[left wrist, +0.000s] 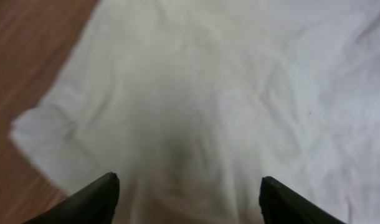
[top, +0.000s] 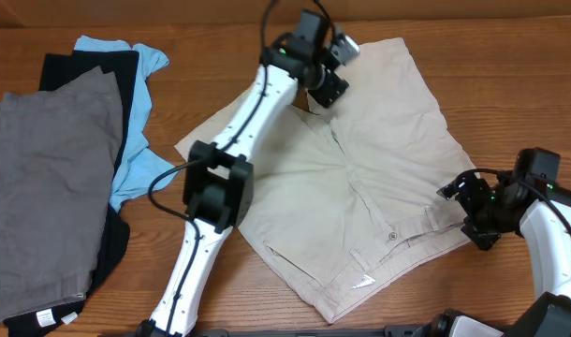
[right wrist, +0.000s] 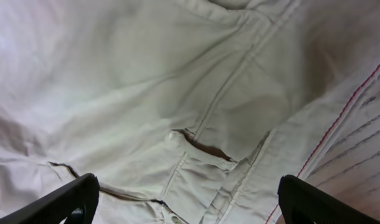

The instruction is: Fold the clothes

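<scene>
Right jaw spread wide, left part open, over beige shorts (top: 379, 140) — left arm (top: 239, 122) crosses them; grey shorts (top: 51, 178), blue garment (top: 134, 159) aside

Even, soft overhead light; left wrist view blurred and overexposed (right wrist sharper)

White left arm (top: 231, 131) and right arm (top: 550, 239), black at every joint.
The left arm is made of smooth white tubes linked by boxy black housings. A thin black cable (top: 154, 187) loops out beside its large middle joint, another runs along the upper tube, and a small green light (top: 279, 51) glows near the wrist. The right arm has the same white shell, black wrist block and green glow. The left fingers (left wrist: 93, 199) and right fingers (right wrist: 59, 202) are matte black wedges.
</scene>
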